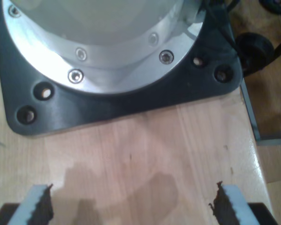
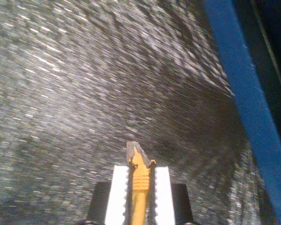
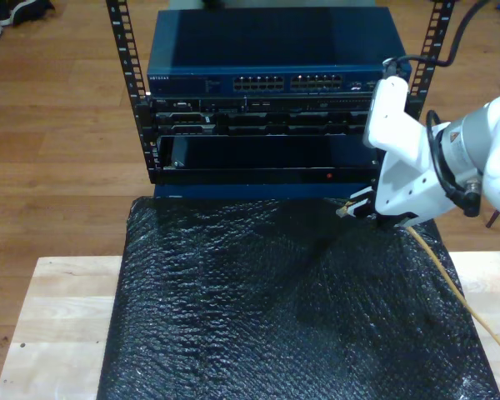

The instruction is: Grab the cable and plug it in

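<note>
Already the cable (image 2: 139, 180) is sitting pinched between the jaws of my second gripper (image 2: 139, 187), which are closing tight on its yellow-orange boot with the small clear plug (image 2: 134, 149) poking out ahead of them. In the exterior view the plug (image 3: 345, 208) is hovering above the black mat (image 3: 258, 308), at that view's right, just in front of the lower edge of the rack (image 3: 267, 100), while the rest of the cable is trailing back over the mat toward the view's lower right corner.

It is looking light and limp along its length, so holding it close behind the plug, as now, is keeping the tip steerable; the clear plug and its latch are probably brittle and are better not squeezed directly. The rows of ports on the blue switch (image 3: 267, 82) are sitting higher up the rack, well apart from the plug.

My first gripper (image 1: 131, 206) is hanging with its jaws wide apart and empty over the wooden bench (image 1: 145, 154), near a black arm base plate (image 1: 107, 110).
</note>
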